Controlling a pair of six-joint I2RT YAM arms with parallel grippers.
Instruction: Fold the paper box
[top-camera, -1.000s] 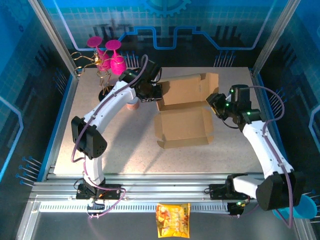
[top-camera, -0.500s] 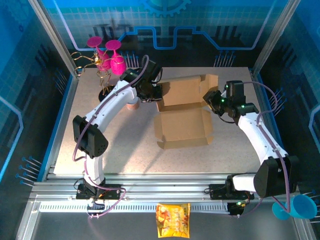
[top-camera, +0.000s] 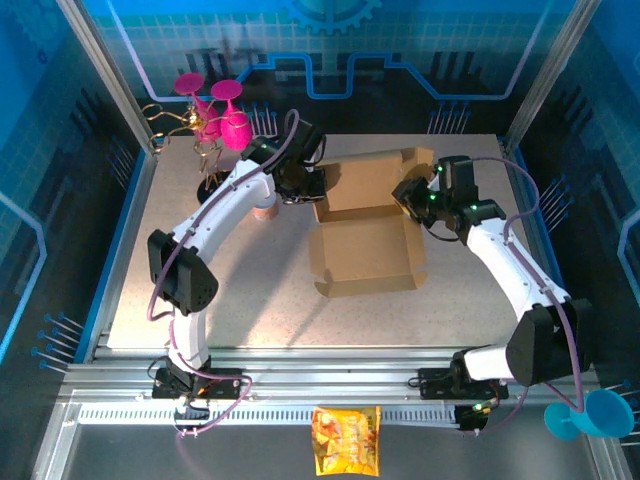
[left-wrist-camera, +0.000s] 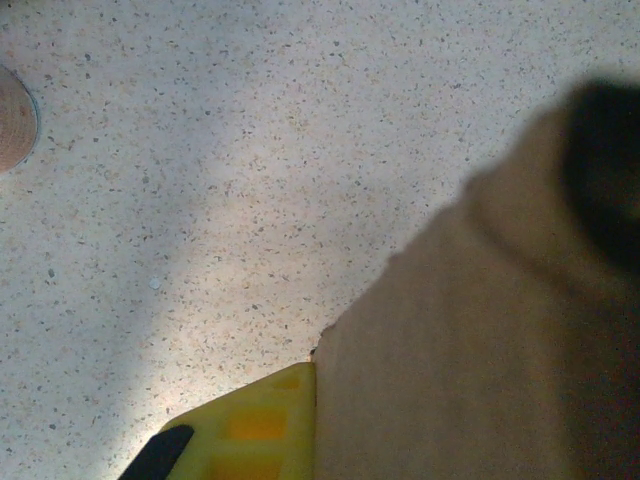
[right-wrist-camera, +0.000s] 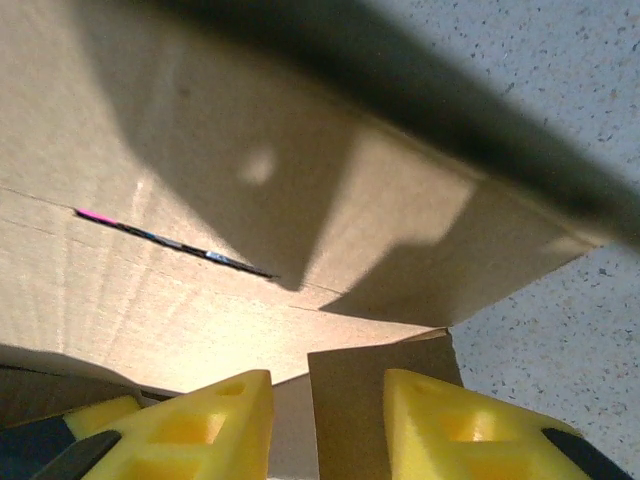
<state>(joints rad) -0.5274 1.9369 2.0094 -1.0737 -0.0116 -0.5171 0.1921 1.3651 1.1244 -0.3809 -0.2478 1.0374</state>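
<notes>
The paper box (top-camera: 365, 255) lies open in the middle of the table, its shallow tray at the back and its lid panel (top-camera: 375, 180) toward me. My left gripper (top-camera: 312, 187) is shut on the tray's left edge. In the left wrist view one yellow finger (left-wrist-camera: 250, 430) presses against the brown cardboard (left-wrist-camera: 470, 350), which hides the other finger. My right gripper (top-camera: 408, 195) is at the box's back right corner. In the right wrist view it (right-wrist-camera: 326, 385) stands open astride a small upright flap (right-wrist-camera: 375, 365), with a gap left of the flap.
Pink glasses on a wire rack (top-camera: 215, 115) stand at the back left. A tan round disc (top-camera: 265, 210) lies just left of the left gripper. A yellow snack bag (top-camera: 346, 440) rests on the front rail and a blue cup (top-camera: 580, 415) sits at the bottom right.
My right gripper has moved left and back to the box's right rear corner, and its jaws have narrowed around the flap. The left arm and the box have stayed put.
</notes>
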